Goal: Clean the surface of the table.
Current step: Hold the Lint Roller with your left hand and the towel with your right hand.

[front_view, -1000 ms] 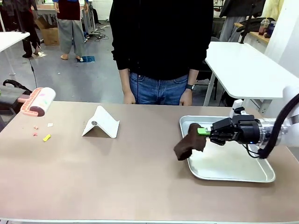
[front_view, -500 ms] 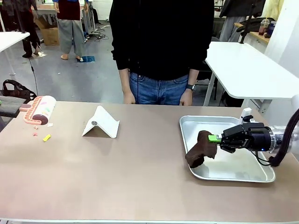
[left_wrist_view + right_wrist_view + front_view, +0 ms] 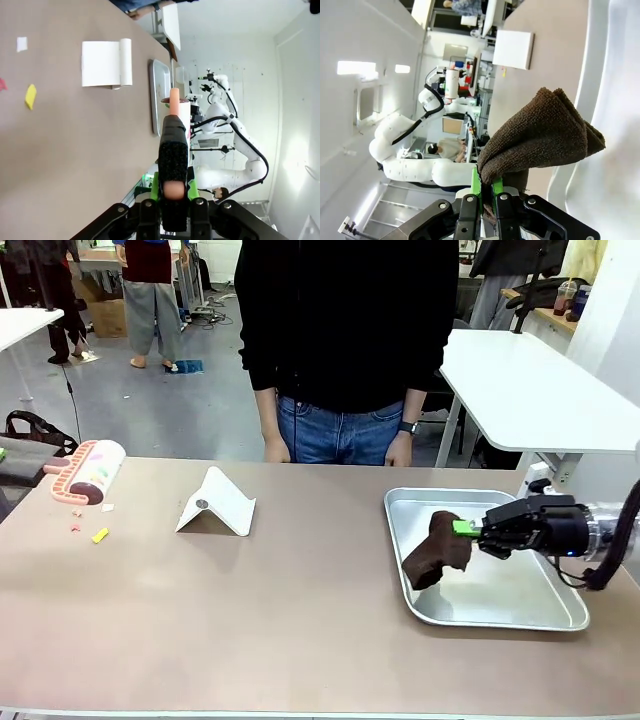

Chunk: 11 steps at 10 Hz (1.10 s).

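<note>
taupe table (image 3: pixel 300 630), scraps (image 3: pixel 100 535) at left, tray (image 3: pixel 500 621) at right, white tables (image 3: pixel 530 390) behind; right gripper (image 3: pixel 466 529) clamping brown cloth (image 3: pixel 435 552), left gripper (image 3: pixel 173 190) clamping lint roller (image 3: pixel 90 470).

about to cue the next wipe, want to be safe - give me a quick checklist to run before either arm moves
1. Cloth grip: right fingers shut on the brown cloth: ok.
2. Cloth against the table: not ok, it hangs over the tray.
3. Roller grip: left fingers shut on the lint roller: ok.
4. Table's left end free of scraps: not ok, several lie there.
5. Person's hands away from both arms: ok, at the far edge.
6. Middle free: not ok, white stand there.
</note>
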{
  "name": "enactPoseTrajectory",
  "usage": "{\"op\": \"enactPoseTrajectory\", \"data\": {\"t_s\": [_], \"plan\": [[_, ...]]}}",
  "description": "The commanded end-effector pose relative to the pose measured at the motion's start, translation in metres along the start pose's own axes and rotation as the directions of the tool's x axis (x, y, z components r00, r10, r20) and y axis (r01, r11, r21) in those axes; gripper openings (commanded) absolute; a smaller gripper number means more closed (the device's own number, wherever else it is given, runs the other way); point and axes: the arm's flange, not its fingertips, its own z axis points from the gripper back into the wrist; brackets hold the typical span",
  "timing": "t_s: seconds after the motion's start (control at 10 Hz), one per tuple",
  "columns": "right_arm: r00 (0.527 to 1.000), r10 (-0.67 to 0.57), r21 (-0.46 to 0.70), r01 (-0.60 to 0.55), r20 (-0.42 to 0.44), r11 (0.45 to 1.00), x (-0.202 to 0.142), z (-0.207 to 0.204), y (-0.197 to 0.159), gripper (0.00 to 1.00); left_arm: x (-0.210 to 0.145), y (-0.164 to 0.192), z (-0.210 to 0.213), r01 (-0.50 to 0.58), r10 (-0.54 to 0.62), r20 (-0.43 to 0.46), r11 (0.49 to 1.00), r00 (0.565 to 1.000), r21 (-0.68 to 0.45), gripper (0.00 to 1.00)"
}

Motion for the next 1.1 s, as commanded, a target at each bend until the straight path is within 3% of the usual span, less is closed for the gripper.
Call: {"op": "enactPoseTrajectory", "data": {"t_s": [0.0,0.4,0.7,1.0], "plan": [[1.0,0.016,0.027,-0.016,-0.001,1.0,-0.031,0.037,0.045,0.1,-0.004,-0.01,0.021,0.069,-0.069,0.0,0.997,0.998,-0.032,0.22],[0.999,-0.001,0.008,0.001,0.039,1.0,-0.094,0.08,0.07,0.1,-0.024,-0.008,0.081,0.152,-0.153,-0.011,0.988,0.988,-0.03,0.22],[0.994,0.021,0.026,-0.024,0.109,0.999,-0.139,0.115,0.055,0.1,-0.033,0.008,0.133,0.126,-0.125,0.075,0.992,0.989,-0.007,0.22],[0.984,0.046,0.074,-0.06,0.174,0.995,-0.146,0.127,0.034,0.1,-0.028,0.022,0.153,0.082,-0.073,0.14,0.995,0.987,-0.058,0.22]]}}
